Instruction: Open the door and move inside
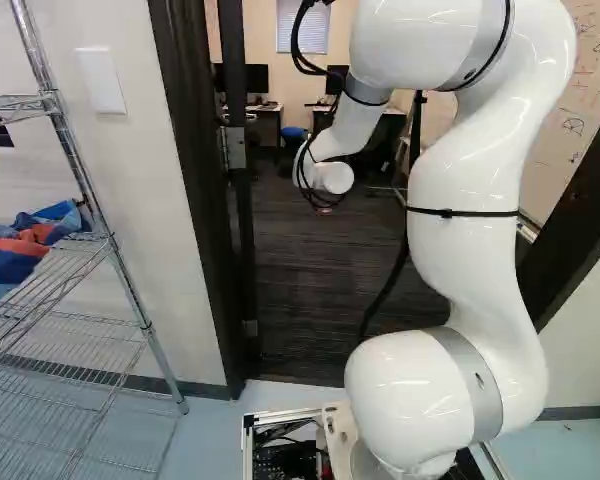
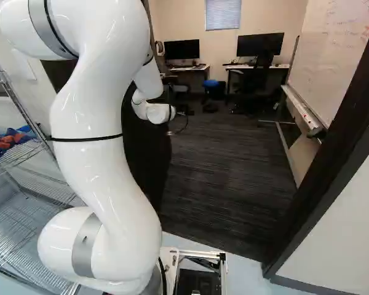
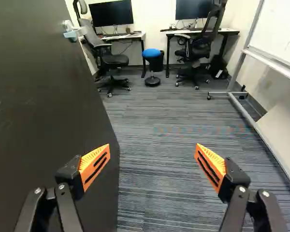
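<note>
Beside one finger of the gripper (image 2: 182,112) stands the dark door (image 3: 43,106), swung open into a carpeted room, with a pale handle (image 3: 73,31) at its far edge. The gripper (image 3: 152,166) is wide open with nothing between its orange pads (image 3: 94,166): one finger lies in front of the door's face, the other over the striped carpet (image 3: 159,193). Whether the nearer finger touches the door, I cannot tell.

Farther ahead are two desks (image 3: 137,36) (image 3: 227,32), each with a monitor (image 3: 111,13) (image 3: 193,8) and a black chair (image 3: 111,60) (image 3: 200,48) near it. Between them sits a blue-topped stool (image 3: 151,53) beside a black bin (image 3: 157,64). Along the side away from the door stands a whiteboard (image 3: 282,24).

Around the doorway runs a dark frame (image 1: 192,200). At the left of the left base view, a wire shelf (image 1: 147,325) holds blue and orange cloth (image 1: 30,248). Pale floor (image 1: 205,430) lies on the near side of the doorway.
</note>
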You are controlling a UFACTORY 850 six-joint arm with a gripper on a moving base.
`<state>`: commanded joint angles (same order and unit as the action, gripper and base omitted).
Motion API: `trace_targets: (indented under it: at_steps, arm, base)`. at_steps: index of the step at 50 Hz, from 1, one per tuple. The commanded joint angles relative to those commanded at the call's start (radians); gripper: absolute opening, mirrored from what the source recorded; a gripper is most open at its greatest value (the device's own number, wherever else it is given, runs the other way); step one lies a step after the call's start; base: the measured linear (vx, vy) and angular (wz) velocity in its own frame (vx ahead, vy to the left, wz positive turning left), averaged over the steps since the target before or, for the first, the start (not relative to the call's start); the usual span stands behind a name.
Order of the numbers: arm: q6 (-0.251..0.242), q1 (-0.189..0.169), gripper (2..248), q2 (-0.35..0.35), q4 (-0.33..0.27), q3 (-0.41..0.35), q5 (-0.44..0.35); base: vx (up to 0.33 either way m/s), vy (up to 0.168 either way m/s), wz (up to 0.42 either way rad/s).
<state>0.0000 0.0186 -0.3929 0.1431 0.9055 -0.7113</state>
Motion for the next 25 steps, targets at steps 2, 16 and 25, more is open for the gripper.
trace_targets:
  at_steps: [2,16,25]
  arm:
    - [0.000,-0.005,247,0.003,0.000,-0.003,0.000]
    - [0.000,-0.041,247,0.030,-0.005,-0.037,0.000]
    - [0.000,-0.064,247,0.056,-0.025,-0.069,0.000]
  base:
    - [0.000,0.000,0.000]
    - [0.000,0.000,0.000]
    - [0.000,0.000,0.000]
